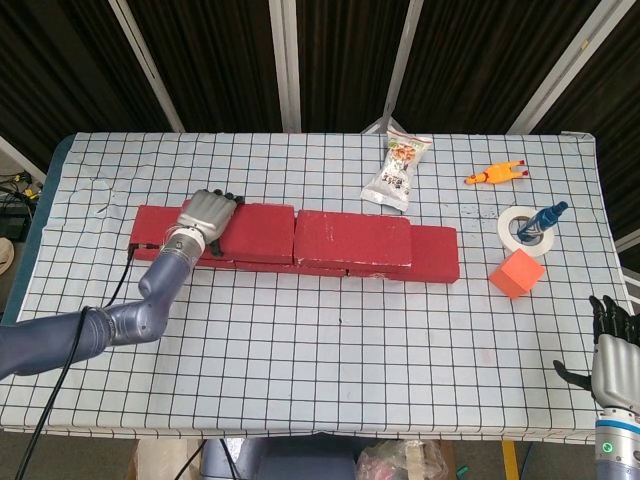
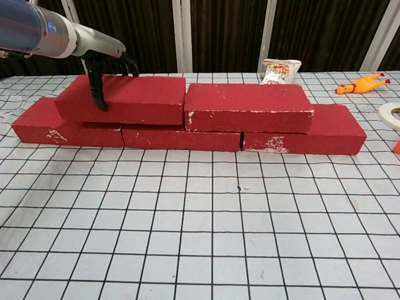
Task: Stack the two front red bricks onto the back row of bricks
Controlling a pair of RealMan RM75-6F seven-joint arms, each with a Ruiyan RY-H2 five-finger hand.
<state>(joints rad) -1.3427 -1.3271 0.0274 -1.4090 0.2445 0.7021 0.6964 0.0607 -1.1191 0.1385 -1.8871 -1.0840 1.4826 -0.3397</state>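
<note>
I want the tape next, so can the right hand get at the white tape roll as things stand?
Probably yes: the right hand is open at the table's near right corner, with only the orange cube partly between it and the tape roll.

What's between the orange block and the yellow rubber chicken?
The tape roll, with a blue tool resting on it, lies between the orange block and the rubber chicken, seen in the head view.

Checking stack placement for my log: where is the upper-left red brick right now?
In both views the upper-left red brick is just above the back row's left part, against the second upper brick, with the left hand gripping it.
</note>
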